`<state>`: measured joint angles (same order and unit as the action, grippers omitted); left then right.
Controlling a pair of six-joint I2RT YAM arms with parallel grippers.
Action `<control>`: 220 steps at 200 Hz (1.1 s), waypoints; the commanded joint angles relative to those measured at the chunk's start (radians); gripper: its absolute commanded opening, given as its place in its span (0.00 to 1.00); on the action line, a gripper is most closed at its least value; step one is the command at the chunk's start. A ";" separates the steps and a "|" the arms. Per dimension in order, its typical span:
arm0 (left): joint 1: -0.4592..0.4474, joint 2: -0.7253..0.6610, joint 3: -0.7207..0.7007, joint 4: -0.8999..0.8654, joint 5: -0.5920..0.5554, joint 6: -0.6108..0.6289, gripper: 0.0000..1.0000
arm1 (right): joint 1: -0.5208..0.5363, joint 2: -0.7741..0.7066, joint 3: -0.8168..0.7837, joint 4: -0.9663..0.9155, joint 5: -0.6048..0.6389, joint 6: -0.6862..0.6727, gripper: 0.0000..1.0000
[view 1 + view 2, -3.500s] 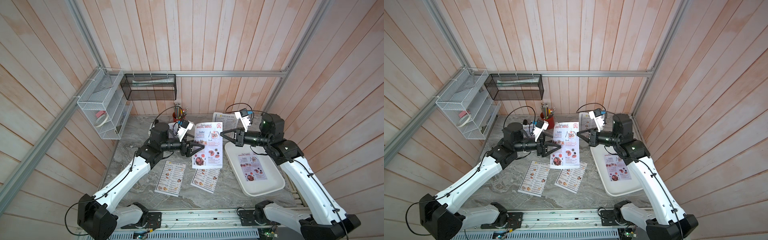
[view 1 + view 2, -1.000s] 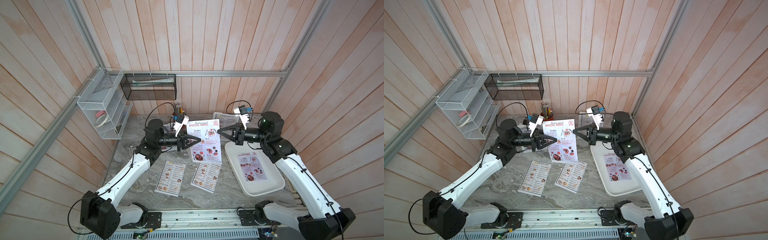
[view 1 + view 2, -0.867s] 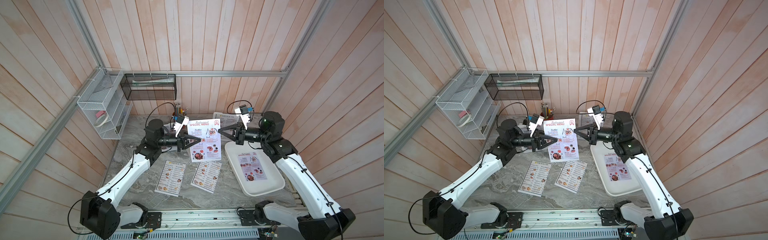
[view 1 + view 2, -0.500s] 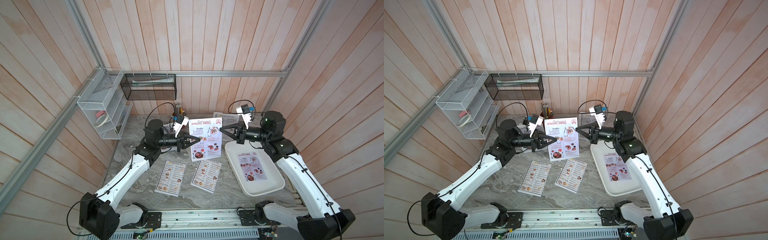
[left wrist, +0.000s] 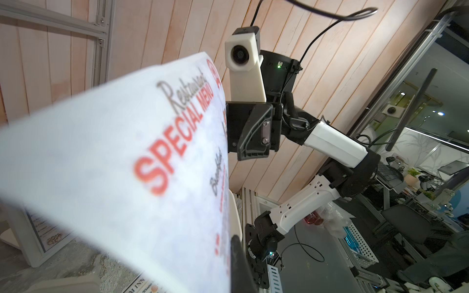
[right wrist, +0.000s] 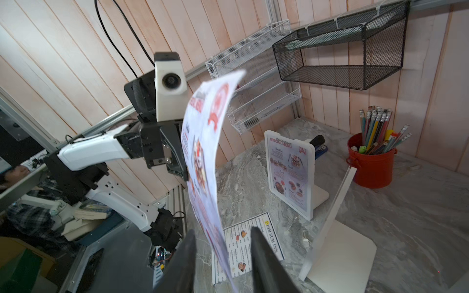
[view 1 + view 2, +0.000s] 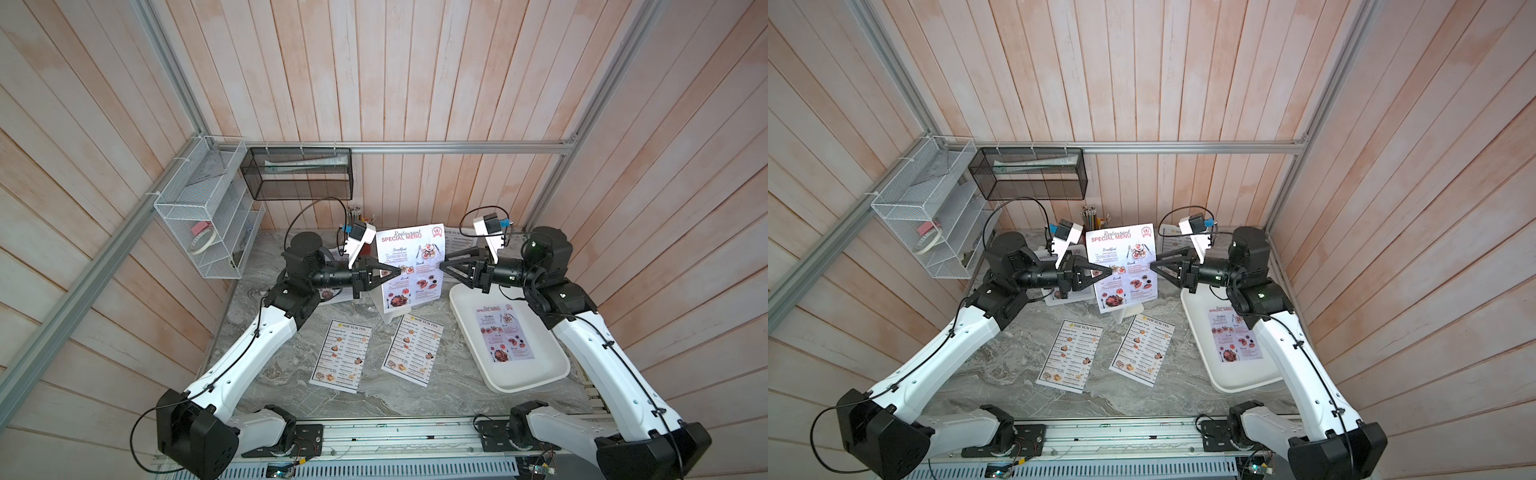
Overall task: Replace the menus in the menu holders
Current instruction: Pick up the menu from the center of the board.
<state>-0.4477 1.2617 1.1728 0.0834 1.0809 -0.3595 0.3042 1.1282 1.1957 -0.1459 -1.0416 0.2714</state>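
Observation:
A pale lilac "SPECIAL MENU" sheet (image 7: 411,266) hangs upright in the air between both arms. My left gripper (image 7: 398,272) is shut on its left edge; one dark finger (image 5: 239,266) presses the paper. My right gripper (image 6: 222,238) is open, and the sheet's other edge passes loose between its fingers (image 6: 258,250). An empty white menu holder (image 6: 338,200) stands just behind the sheet. A second holder (image 6: 290,172) shows a special menu, and a third (image 7: 461,241) stands at the back right. Two "DIM SUM INN" menus (image 7: 340,355) (image 7: 413,349) lie flat on the table.
A shallow white tray (image 7: 552,370) at the right holds another special menu (image 7: 503,332). A red pencil cup (image 6: 370,162) stands by the back wall. A black wire basket (image 7: 297,174) and a white wire rack (image 7: 203,216) hang on the walls.
My right gripper has opened and let go of the sheet's edge. My left gripper has closed on the opposite edge. The sheet has risen and tilted, its right side higher.

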 commanded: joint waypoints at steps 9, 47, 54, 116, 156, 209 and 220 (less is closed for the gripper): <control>-0.019 -0.019 0.063 -0.067 0.015 0.036 0.00 | -0.004 -0.022 -0.035 0.055 -0.047 -0.036 0.60; -0.031 0.002 0.110 -0.116 0.005 0.063 0.00 | 0.002 -0.014 -0.053 0.077 -0.105 -0.041 0.68; -0.032 0.007 0.116 -0.118 0.002 0.064 0.00 | 0.006 -0.011 -0.053 0.077 -0.134 -0.044 0.68; -0.039 0.039 0.145 -0.137 -0.018 0.079 0.00 | 0.055 0.022 -0.015 0.084 -0.126 -0.019 0.34; -0.039 0.050 0.139 -0.137 -0.031 0.088 0.00 | 0.064 0.026 -0.010 0.108 -0.117 0.021 0.12; -0.036 0.053 0.119 -0.142 -0.130 0.087 0.24 | 0.070 0.041 0.011 0.063 -0.014 0.052 0.00; -0.031 0.054 0.113 -0.145 -0.171 0.077 0.39 | 0.070 0.033 0.010 0.062 0.008 0.058 0.00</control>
<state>-0.4835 1.3052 1.2903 -0.0505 1.0042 -0.2832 0.3664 1.1683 1.1782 -0.0761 -1.0943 0.3065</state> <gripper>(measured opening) 0.272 0.043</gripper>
